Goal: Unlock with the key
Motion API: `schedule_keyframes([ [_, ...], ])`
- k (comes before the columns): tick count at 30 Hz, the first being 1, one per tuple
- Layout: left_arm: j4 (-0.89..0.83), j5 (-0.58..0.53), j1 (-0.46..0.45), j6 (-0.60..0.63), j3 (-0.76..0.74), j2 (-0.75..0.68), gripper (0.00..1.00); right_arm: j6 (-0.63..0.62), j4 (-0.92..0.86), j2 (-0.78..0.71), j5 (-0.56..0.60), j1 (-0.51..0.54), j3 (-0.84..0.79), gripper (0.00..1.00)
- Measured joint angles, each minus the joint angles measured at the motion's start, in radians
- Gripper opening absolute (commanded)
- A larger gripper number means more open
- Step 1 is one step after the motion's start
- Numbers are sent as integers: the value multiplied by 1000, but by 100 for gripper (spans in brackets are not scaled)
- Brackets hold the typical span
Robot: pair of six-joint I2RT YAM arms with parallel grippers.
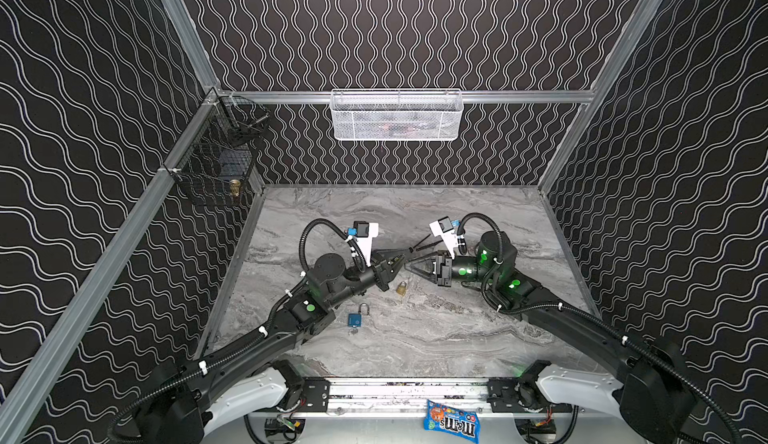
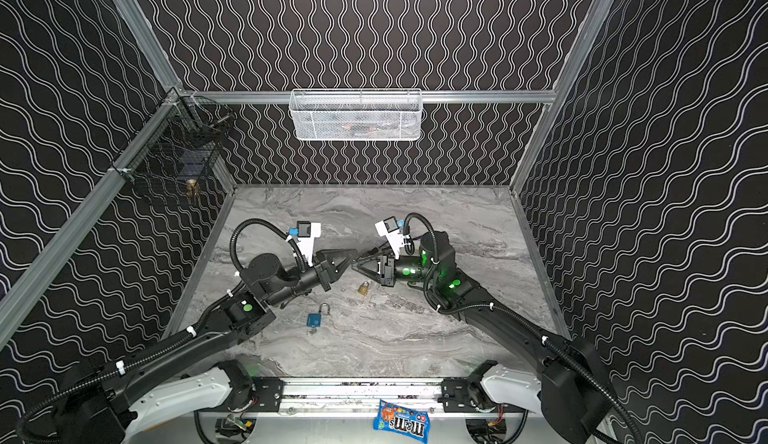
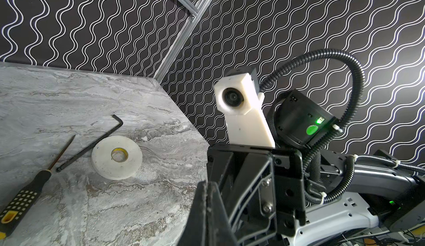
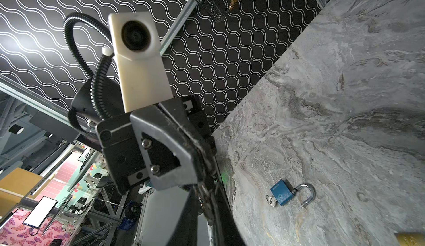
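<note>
Top views: the left claw (image 1: 400,260) and the right claw (image 1: 409,264) are seen meeting tip to tip in the air over the desk (image 1: 478,213), just behind the brass padlock (image 1: 401,288) on its back-wall side.
brass padlock: laid flat on the desk and touched by neither claw; all places below are given from it.
left claw: closed; its fingers (image 3: 200,215) are pressed together, and a small metal sliver is pinched at their tips.
key (image 1: 397,260): that sliver is read as the key. It is held off the desk, above and just behind the brass padlock, between the two sets of tips. Its outline is too small to be made out.
right claw: its fingers stand almost together at the same spot; whether they are clamped on the key cannot be told.
blue padlock (image 4: 283,195): laid flat on the desk, nearer the robot's base than the brass padlock and toward the left arm's side. Its shackle (image 4: 307,194) is swung open, and a silver ring (image 4: 270,200) is seen at its bottom end.
hex key (image 3: 92,144), screwdriver (image 3: 25,198), tape roll (image 3: 116,157): laid on the desk farther back than the brass padlock, with the hex key just beside the tape roll's edge.
candy bag (image 1: 451,421): laid on the frame at the robot's base, well apart from the brass padlock.
</note>
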Motion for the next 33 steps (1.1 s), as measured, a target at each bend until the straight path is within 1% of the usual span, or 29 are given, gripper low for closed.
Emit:
schedule_keyframes([
  [6,0,-1,1,0,0,-6,0,8,26,1,-10,0,-4,0],
  [14,0,0,1,0,4,-1,0,8,23,-3,-7,-2,-5,0],
  [15,0,0,1,0,6,0,2,8,24,-5,-5,-3,-6,0],
  [17,-1,2,1,0,10,1,18,8,24,-11,-4,-4,-7,0],
  [19,-6,2,1,4,14,0,31,5,22,-14,3,-7,-7,0],
  [20,-16,1,1,5,16,-2,35,4,17,-17,10,-8,-8,0],
  [24,-58,-17,5,11,34,-20,46,-8,-21,-27,11,-16,-8,0],
  [27,-106,-45,8,20,54,-32,48,-27,-77,-46,18,-26,-10,0],
  [31,-229,-107,8,26,98,-36,58,-53,-182,-81,43,-44,-21,0],
  [33,-310,-137,8,26,132,-21,61,-69,-237,-101,64,-53,-35,0],
])
